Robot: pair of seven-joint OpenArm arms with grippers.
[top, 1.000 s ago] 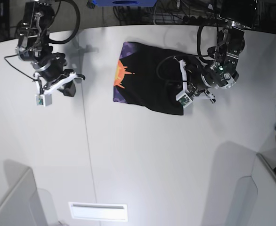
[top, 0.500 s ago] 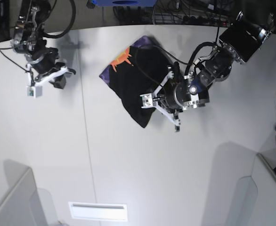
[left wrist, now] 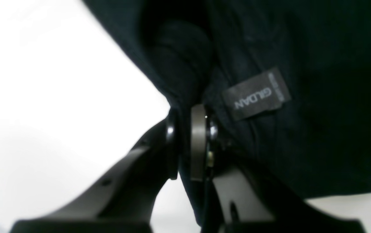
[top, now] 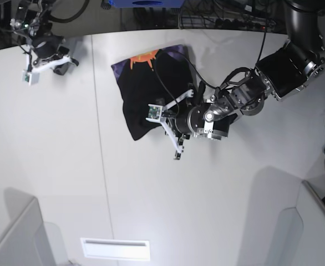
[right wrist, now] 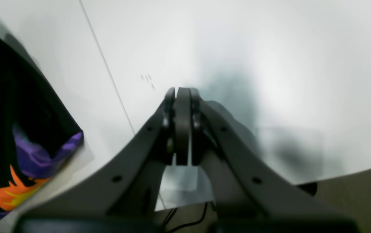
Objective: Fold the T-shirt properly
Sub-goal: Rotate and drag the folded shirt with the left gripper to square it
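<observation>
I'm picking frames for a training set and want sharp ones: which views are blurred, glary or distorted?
Left wrist: the neck tag is readable, the left gripper soft, the table blown out white. Right wrist: the T-shirt looks fairly sharp, the right gripper soft. Base: sharp, but the table edge curves, with glare near the bottom.

Bright overhead glare, soft shadows (wrist views partly blurred).

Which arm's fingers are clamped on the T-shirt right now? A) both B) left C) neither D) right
B: in the left wrist view the left gripper pinches black T-shirt fabric near the neck tag, while the right gripper sits shut and empty above the table.
</observation>
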